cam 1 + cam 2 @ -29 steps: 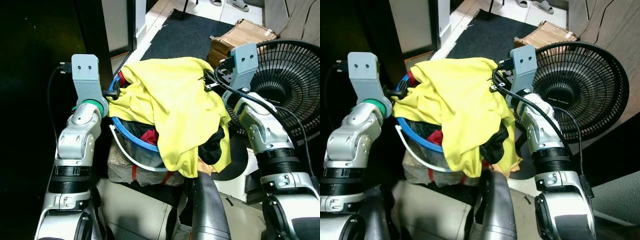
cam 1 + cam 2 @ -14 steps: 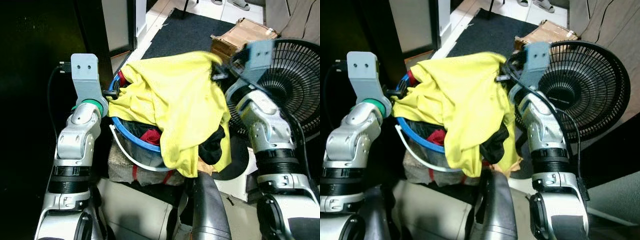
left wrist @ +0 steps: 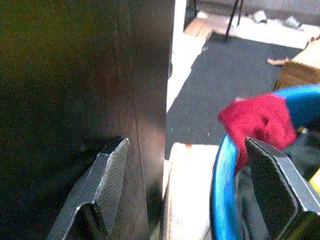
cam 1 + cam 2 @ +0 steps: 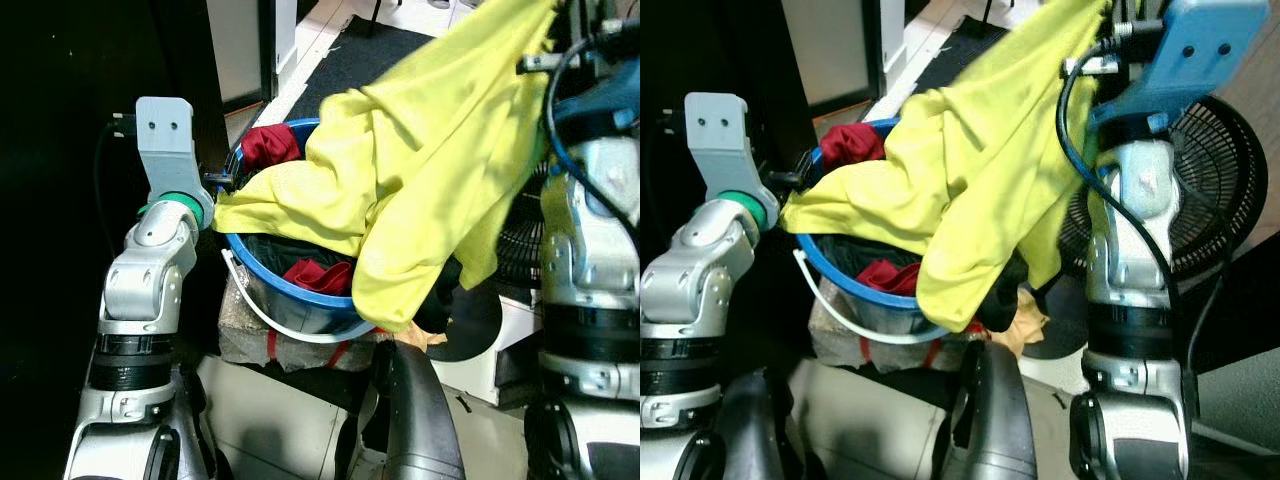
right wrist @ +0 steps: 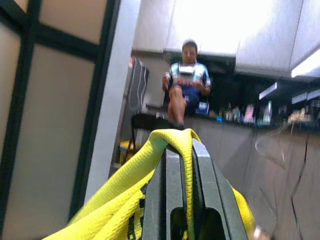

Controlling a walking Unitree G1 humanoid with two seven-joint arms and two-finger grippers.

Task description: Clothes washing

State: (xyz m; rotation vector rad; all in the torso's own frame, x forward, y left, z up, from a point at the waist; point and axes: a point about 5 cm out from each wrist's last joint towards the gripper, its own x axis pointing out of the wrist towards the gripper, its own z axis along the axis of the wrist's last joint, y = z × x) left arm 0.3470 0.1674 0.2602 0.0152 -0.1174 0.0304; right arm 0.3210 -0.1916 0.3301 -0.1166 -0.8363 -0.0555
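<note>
Left gripper: we see its fingers spread wide, astride the blue rim of the bucket, gripping nothing.
Yellow garment: lower end draped in the bucket; its long axis rises obliquely toward our right side.
Right gripper: fingers pinched on the garment's upper end, raised high; we judge this arm nearer for lifting it free.
Fan: behind our right arm.

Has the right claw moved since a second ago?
Yes. The right claw, shut on the yellow shirt, has risen from beside the blue bucket to well above the fan.
</note>
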